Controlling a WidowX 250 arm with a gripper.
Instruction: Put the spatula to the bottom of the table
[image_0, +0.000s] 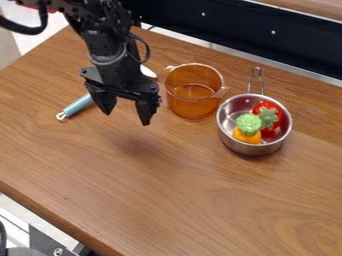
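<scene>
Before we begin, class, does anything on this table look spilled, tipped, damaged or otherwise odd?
Nothing stands out as spilled or damaged. The amber pot stands upright, and the toy vegetables sit inside the metal pan.

A brown wooden table (220, 210) takes up most of the view, its grain showing in fine streaks and loops, with its near left edge running at a slant down to the bottom. Along its far side lies a long black panel (234, 25) dotted with small bright spots, with a pale strip (227, 50) between it and the wood. Beyond the panel, at the upper right, is another light wooden surface (314, 7). A white area (57, 30) and a greyish-beige surface (8, 45) lie past the upper left edge. Light leaves soft, blurred shadows on the tabletop
</scene>
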